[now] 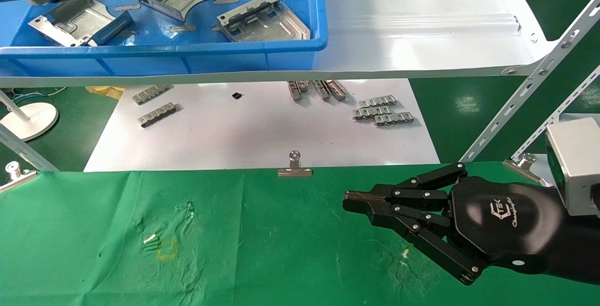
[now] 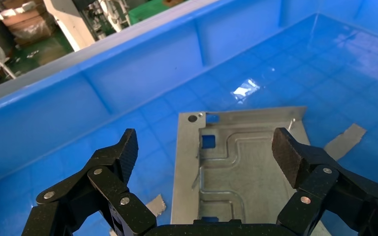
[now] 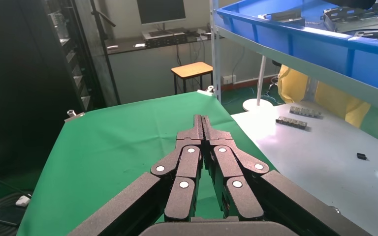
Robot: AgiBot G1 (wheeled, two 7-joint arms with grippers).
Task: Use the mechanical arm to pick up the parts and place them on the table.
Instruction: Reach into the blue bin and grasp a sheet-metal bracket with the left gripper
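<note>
I read this as the pick-up step, not yet closed. The wide green cloth worktop fills the lower half of the head view and no plate lies on it. Above it, across the upper part of the frame, runs the glossy white shelf, and on it at upper left sits the big blue plastic bin holding three silver stamped sheet-metal plates.

My left black jointed gripper hangs inside the bin, its jaws spread wide apart, straddling the silver embossed plate with rectangular cutouts. I cannot tell whether the pads touch the metal; they seem clear of it. Two more plates lie in the bin, one at far left and one toward the middle. My right black gripper with the white logo is parked over the green worktop at lower right, jaws pressed together, holding nothing.

Next, I judge, I must lower the left jaws until they bracket the plate's edges, close, lift clear of the bin wall, then carry it down to the cloth.

Between shelf and cloth lies a white board with small grey ridged link strips. A silver binder clip pins the cloth's far edge
</note>
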